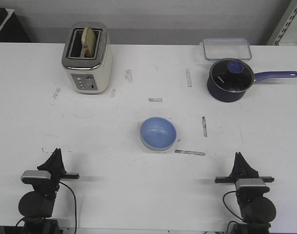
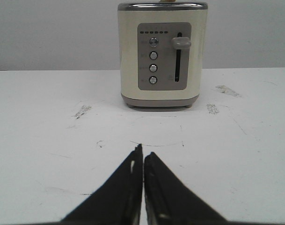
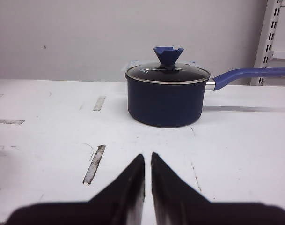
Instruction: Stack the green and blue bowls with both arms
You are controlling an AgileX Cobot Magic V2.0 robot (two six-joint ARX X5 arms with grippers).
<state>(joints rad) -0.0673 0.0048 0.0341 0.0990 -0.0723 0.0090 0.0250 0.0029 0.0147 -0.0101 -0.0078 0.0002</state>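
The periwinkle blue bowl (image 1: 158, 132) sits in the middle of the white table. A thin pale green rim (image 1: 157, 148) shows under its near edge, so it seems to rest inside the green bowl. My left gripper (image 1: 55, 153) rests at the near left, shut and empty, far from the bowls. My right gripper (image 1: 239, 156) rests at the near right, also shut and empty. In the left wrist view the jaws (image 2: 142, 151) are pressed together over bare table. In the right wrist view the jaws (image 3: 147, 155) stand a sliver apart, holding nothing. Neither wrist view shows the bowls.
A cream toaster (image 1: 87, 58) with bread in it stands at the back left, and faces the left wrist (image 2: 162, 54). A dark lidded saucepan (image 1: 230, 80) with a blue handle stands at the back right, also in the right wrist view (image 3: 166, 96). A clear container (image 1: 227, 48) lies behind the saucepan.
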